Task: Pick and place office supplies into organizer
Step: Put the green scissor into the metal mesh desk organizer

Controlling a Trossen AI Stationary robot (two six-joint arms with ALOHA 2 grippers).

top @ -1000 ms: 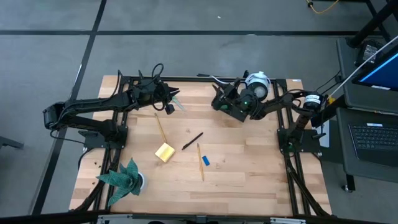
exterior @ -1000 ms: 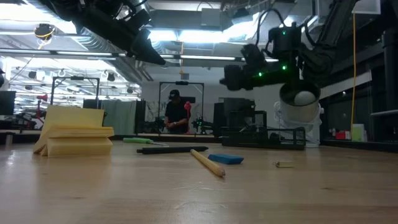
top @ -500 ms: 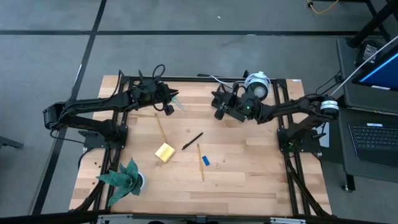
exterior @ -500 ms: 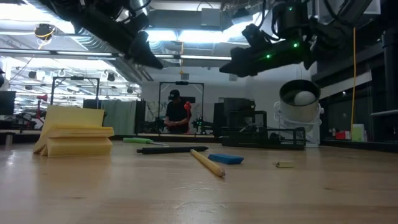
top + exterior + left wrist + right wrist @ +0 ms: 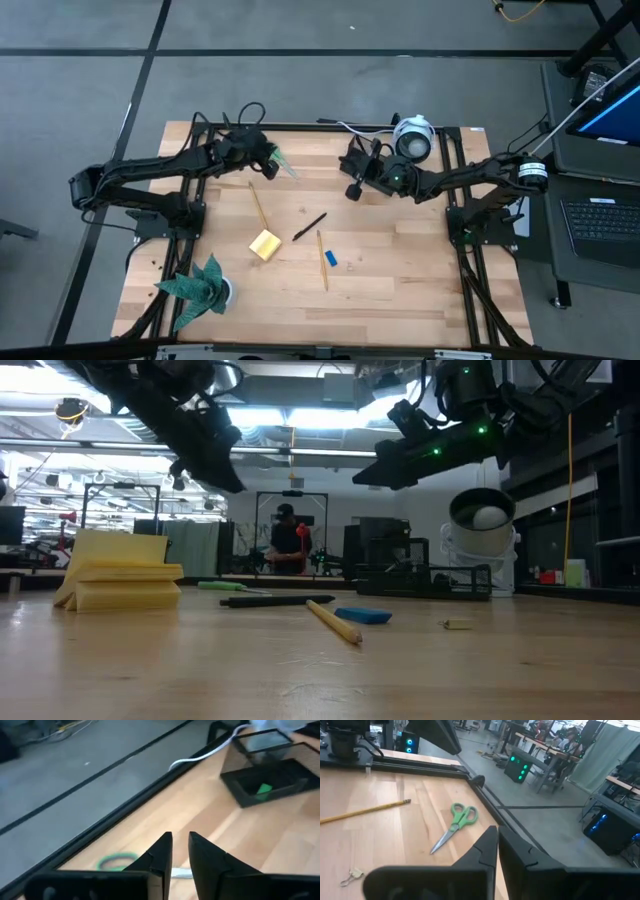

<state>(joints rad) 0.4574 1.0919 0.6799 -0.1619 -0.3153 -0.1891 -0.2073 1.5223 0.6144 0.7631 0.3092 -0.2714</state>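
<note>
A wooden table (image 5: 400, 270) is seen under both grippers. A green paper plant (image 5: 200, 285) is set well apart from the left gripper (image 5: 272, 162), at the table's near corner on that arm's side. A round white thing like a camera (image 5: 413, 140) is placed near the right gripper (image 5: 352, 190), at the table's far edge. A white cable (image 5: 200, 757) is laid along that edge, ahead of the left gripper. A laptop (image 5: 600, 225) is kept off the table, far behind the right gripper. A person (image 5: 288, 545) is seen in the room, well beyond both grippers.
</note>
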